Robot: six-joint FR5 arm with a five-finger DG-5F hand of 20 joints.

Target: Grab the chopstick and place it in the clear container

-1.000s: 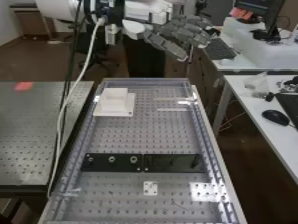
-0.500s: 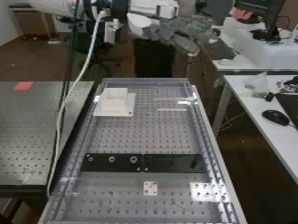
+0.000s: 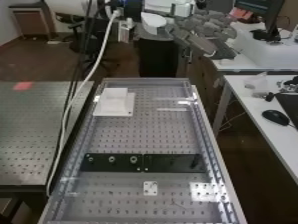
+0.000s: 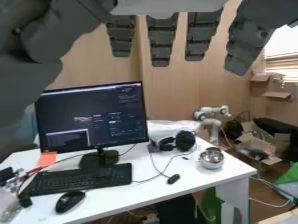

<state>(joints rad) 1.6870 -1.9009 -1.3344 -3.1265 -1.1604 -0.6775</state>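
Beyond the bench's far end, at the top of the high view, the hand (image 3: 203, 32) hangs in the air, fingers extended and relaxed with nothing held. In the wrist view the hand (image 4: 161, 40) has its fingers straight and spread. Two thin pale strips lie crosswise near the bench's far right corner, one strip (image 3: 174, 99) behind another strip (image 3: 171, 109); I cannot tell which is the chopstick. A pale square box-like piece (image 3: 114, 102) stands on a white plate at the far left; I cannot tell whether it is the clear container.
A clear-edged perforated bench (image 3: 143, 135) carries black plates (image 3: 112, 162) across its middle and a small white plate (image 3: 150, 188) nearer. Another perforated table (image 3: 40, 135) stands left, a white desk (image 3: 259, 115) right. The wrist view shows a monitor (image 4: 93, 117) and a metal bowl (image 4: 211, 158).
The hand and arm have shifted to the right in the high view, with the white cable swinging along. The fingers stay extended, and the things on the bench have not moved.
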